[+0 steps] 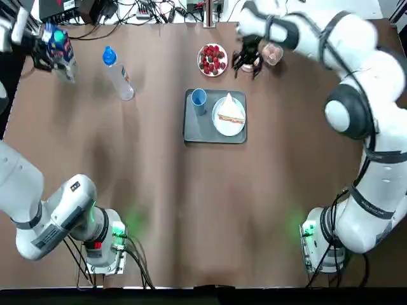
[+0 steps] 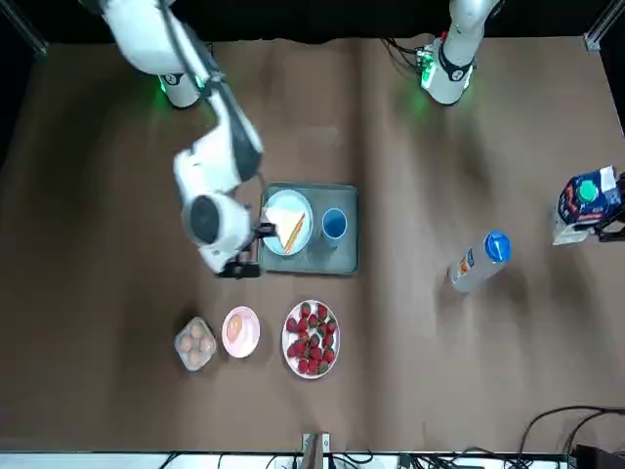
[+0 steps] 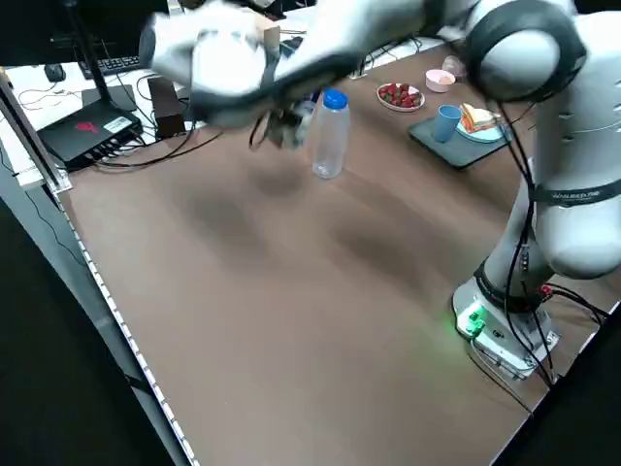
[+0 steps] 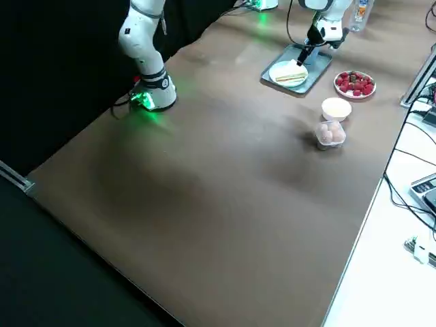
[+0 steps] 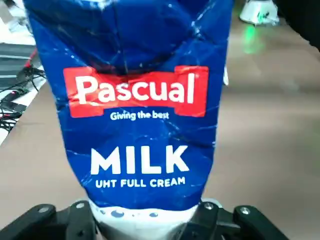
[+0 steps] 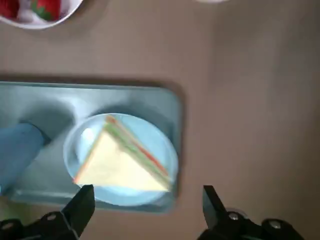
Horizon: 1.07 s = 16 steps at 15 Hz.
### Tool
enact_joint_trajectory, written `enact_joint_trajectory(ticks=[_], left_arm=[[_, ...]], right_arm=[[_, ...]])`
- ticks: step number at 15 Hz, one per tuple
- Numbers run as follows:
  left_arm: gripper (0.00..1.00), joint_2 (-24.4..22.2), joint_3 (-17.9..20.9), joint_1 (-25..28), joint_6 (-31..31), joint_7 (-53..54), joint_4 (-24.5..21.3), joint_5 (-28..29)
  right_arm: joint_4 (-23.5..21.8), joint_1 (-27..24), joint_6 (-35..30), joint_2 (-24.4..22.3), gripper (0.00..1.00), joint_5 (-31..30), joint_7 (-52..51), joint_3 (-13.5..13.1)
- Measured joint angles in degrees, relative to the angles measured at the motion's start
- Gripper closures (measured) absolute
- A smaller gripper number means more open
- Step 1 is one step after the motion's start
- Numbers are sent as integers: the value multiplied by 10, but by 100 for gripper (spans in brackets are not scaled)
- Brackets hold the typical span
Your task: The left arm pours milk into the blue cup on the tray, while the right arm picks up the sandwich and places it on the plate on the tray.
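Sandwich half of the task looks complete: the sandwich (image 1: 230, 112) lies on the plate (image 1: 219, 124), which sits on the tray (image 1: 191, 132) at mid-worktop (image 1: 191, 210). The right pincer (image 1: 247, 58) hangs beyond the tray's far right corner, near the bowl of strawberries (image 1: 212, 60); in its wrist view both fingers stand well apart with nothing between them, so it is open and empty.

Milk half looks not yet done. The milk carton (image 5: 142, 100) is clamped at its base by the left pincer (image 1: 48, 54), fingers shut on it, at the far left corner of the worktop, well apart from the tray. The blue cup (image 1: 199, 98) stands upright on the tray's far left part, just beside the plate; whether it holds any milk cannot be told.

Orientation: the carton's long axis looks roughly upright, its green cap (image 2: 587, 191) on top, not tipped for pouring. The sandwich is a wedge, its apex towards the far side. A water bottle (image 1: 118, 74) stands between carton and tray.

Remaining, by my judgement: carry carton to cup, tilt, pour.
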Motion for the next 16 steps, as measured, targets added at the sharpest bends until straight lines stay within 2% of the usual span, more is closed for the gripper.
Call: enact_joint_trajectory(ticks=[3,6,8,11,13,16], left_arm=[[44,-97,-1,-63,-1,-96,-24,35],[43,-155,-2,-138,0,-205,-50,66],[43,-175,-4,-192,7,-272,-60,94],[43,-192,-9,-279,45,-374,-72,169],[43,-193,-16,-331,73,-444,-87,212],[42,-193,-30,-389,131,-526,-129,243]], right_arm=[[1,-82,-85,-36,4,-4,-109,-6],[2,-141,-124,-70,3,-45,-190,-9],[2,-168,-141,-99,1,-57,-209,-10],[3,-197,-145,-141,0,-63,-215,-11],[3,-206,-146,-170,0,-89,-215,-11],[3,-208,-148,-216,0,-109,-215,-10]])
